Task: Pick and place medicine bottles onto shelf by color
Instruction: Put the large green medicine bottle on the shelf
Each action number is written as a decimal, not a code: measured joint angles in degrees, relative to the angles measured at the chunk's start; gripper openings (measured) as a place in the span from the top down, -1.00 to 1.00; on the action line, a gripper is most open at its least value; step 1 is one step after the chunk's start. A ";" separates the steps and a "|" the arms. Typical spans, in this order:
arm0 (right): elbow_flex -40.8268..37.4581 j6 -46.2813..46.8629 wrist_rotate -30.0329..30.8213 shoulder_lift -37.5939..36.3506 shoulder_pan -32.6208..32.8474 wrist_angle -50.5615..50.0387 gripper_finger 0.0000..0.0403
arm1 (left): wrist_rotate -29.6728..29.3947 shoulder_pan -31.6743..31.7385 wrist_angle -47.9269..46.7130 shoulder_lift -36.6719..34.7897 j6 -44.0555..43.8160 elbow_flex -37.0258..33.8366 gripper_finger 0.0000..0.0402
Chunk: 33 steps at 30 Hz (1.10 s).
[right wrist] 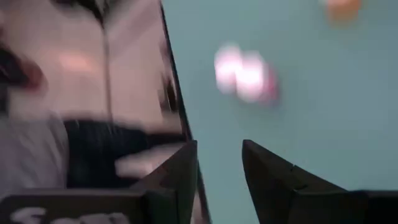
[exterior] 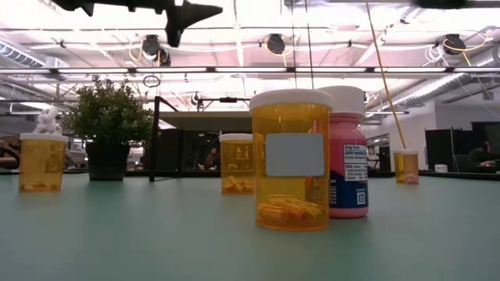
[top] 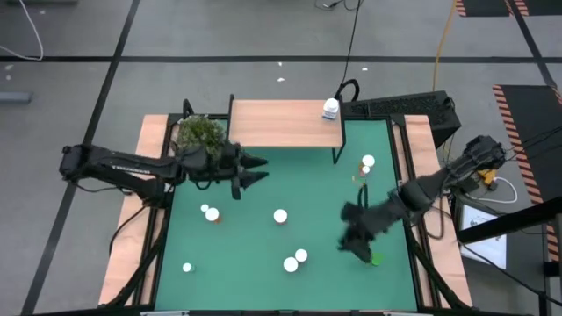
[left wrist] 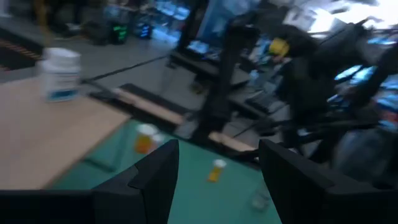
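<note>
The light-wood shelf [top: 285, 123] stands at the mat's far edge with one white bottle [top: 331, 108] [left wrist: 59, 73] on its right end. Several white-capped medicine bottles stand upright on the green mat: one [top: 211, 213], one [top: 280, 216], two pairs [top: 296, 260], and two near the shelf's right leg [top: 365, 167]. A green-capped bottle [top: 376, 259] sits at the near right. My left gripper [top: 255, 169] [left wrist: 214, 180] hovers open, high above the mat, in front of the shelf. My right gripper [top: 354, 235] [right wrist: 219, 168] is open over the near right of the mat, beside the green-capped bottle, with nothing between its fingers.
A bushy plant [top: 200, 133] in a dark pot stands at the shelf's left end, close to my left arm. In the low view an orange bottle [exterior: 291, 160] stands in front of a pink one [exterior: 348, 156]. Open mat lies between the two grippers.
</note>
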 joint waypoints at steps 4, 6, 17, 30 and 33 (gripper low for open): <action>-0.04 4.85 -0.22 -0.79 8.59 -9.75 0.49 | -5.11 -4.91 4.25 4.78 -6.92 0.00 -0.11; -0.02 4.29 -0.04 -0.95 12.16 -12.16 0.52 | -8.36 -7.90 6.52 7.23 -9.87 -0.01 -0.11; -7.27 -2.44 7.13 -0.74 22.73 -15.10 0.31 | -28.87 -21.40 19.20 16.30 -8.44 -0.02 -0.11; -11.50 2.05 7.42 -0.74 22.72 -15.08 -0.33 | -30.39 -15.38 18.94 17.04 -3.76 -0.02 -0.11; -11.50 0.26 8.80 -0.44 22.74 -13.35 -0.38 | -25.69 -12.73 18.90 17.04 -3.88 -0.02 -0.11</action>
